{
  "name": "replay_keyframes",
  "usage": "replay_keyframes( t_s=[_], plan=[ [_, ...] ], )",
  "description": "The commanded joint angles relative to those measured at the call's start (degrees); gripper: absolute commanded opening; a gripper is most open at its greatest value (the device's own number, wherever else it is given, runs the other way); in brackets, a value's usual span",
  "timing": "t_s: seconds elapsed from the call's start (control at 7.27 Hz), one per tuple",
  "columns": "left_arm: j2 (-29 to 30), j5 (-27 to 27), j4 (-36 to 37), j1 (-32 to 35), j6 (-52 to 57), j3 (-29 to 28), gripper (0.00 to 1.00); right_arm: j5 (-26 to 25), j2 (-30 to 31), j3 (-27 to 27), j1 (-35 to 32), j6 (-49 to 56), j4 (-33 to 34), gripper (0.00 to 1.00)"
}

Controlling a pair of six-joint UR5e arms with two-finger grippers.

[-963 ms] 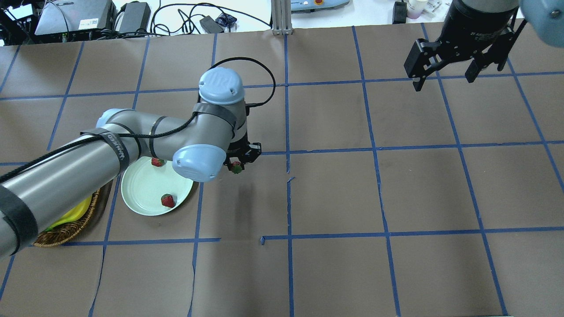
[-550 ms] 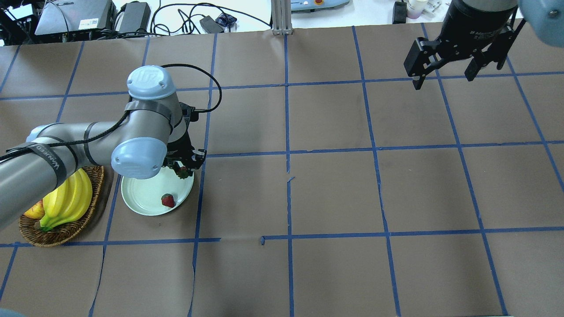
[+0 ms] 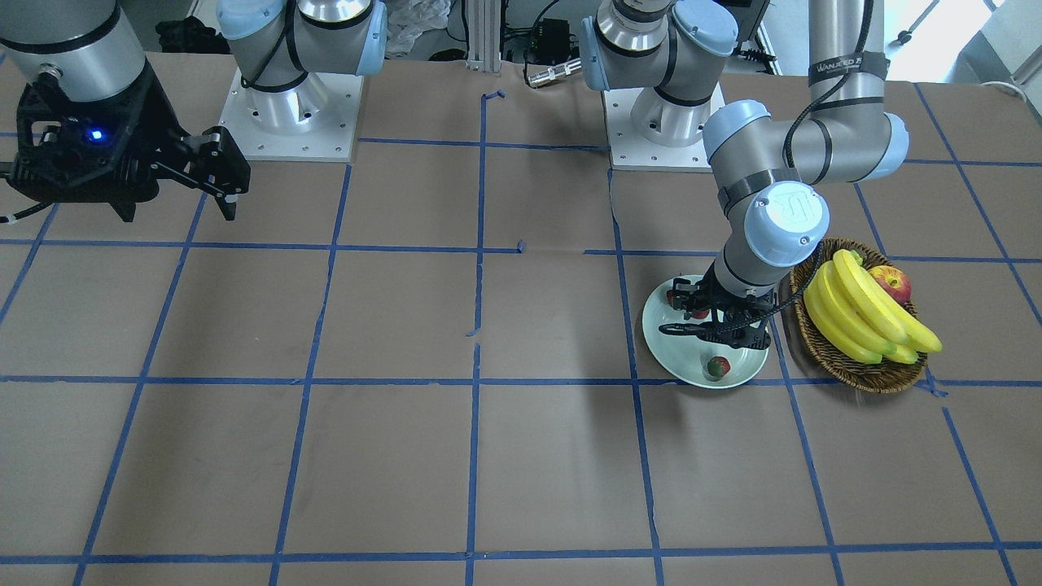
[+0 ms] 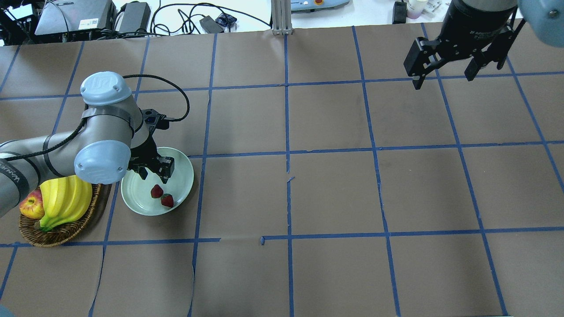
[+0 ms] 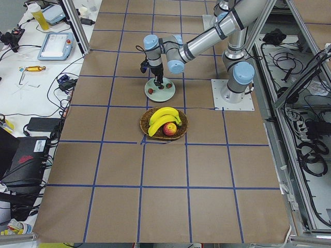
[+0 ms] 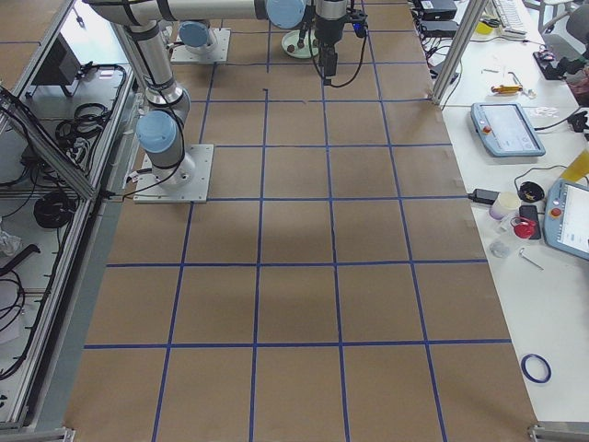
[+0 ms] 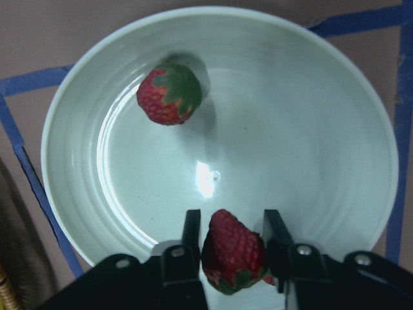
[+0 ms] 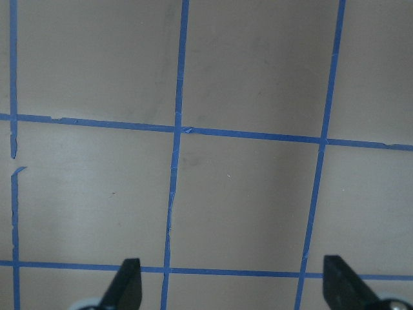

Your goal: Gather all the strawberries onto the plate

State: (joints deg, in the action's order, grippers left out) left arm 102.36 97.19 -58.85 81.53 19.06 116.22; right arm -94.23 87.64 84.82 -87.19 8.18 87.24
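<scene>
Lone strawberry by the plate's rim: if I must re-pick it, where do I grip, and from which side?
Grip the lone strawberry across its red body just below the green cap, a finger on each flank. Bring the left end effector straight down: it lies on its side in the plate, and the raised rim nearby would likely block a sideways approach.

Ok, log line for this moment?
left gripper over plate | strawberry between fingers, grip unclear | two other strawberries on plate | right gripper open, empty
</scene>
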Motion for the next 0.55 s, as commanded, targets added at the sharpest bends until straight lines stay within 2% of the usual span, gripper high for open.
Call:
replay_keyframes(
  t_s=[0.0,0.14,0.28,0.41],
  plan=[
    [-3.8,-0.7,0.1,1.2,-3.1,-2.6,1.00,0.0,0.0,0.0,0.0,-0.1,0.0,1.00],
    [-5.9,-2.2,-2.5,2.0,-3.2,-7.6,1.00,0.0,0.1,0.0,0.0,-0.1,0.0,1.00],
    [-7.7,-2.9,-14.3,2.7,-3.2,-15.4,1.00,0.0,0.1,0.0,0.0,-0.1,-0.1,1.00],
    [-8.9,-7.0,-21.4,5.2,-4.0,-21.4,1.00,0.2,0.1,0.0,0.0,0.0,-0.2,1.00]
  ],
)
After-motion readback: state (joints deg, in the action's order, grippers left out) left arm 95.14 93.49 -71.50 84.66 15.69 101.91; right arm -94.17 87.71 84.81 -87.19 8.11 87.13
